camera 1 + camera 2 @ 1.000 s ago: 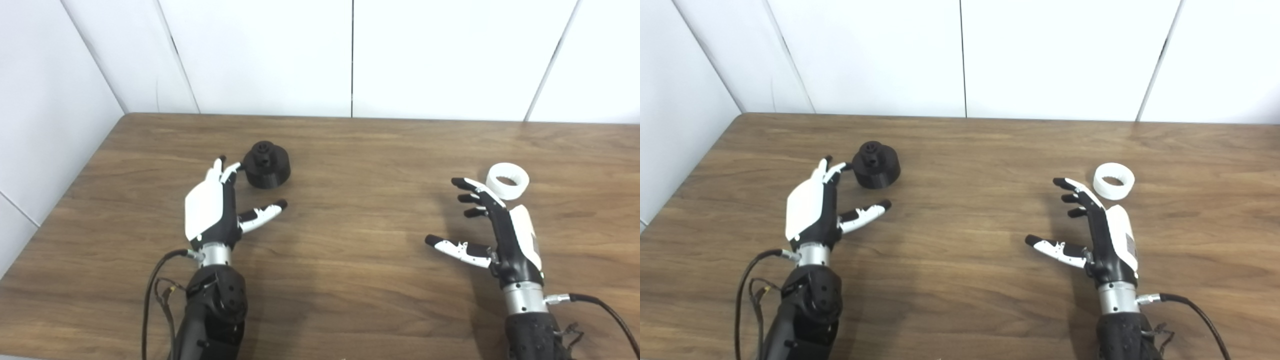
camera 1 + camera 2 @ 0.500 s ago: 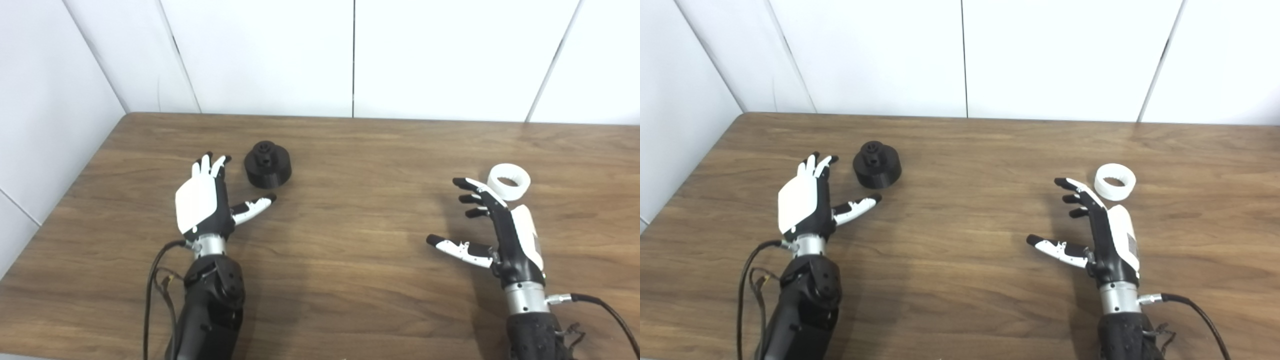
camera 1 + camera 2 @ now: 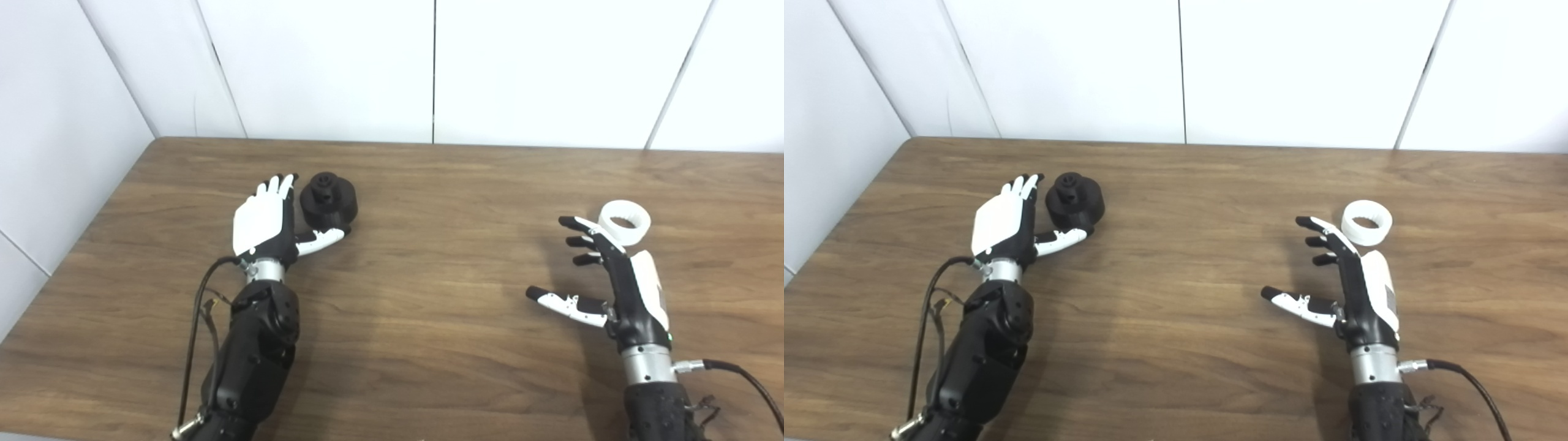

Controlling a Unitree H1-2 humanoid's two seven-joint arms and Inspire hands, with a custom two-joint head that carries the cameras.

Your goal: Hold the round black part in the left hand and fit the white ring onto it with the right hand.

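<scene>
A wooden table stands against white wall panels. The left hand, fingers spread and holding nothing, flanks the black part at its 9 o'clock. The right hand, fingers apart and empty, has the white ring at its 12 o'clock.

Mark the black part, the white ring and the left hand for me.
black part (image 3: 327, 207), left eye view, on its side wall below the top knob.
white ring (image 3: 624, 223), left eye view, on its near outer wall.
left hand (image 3: 262, 223), left eye view, on its white back.
</scene>
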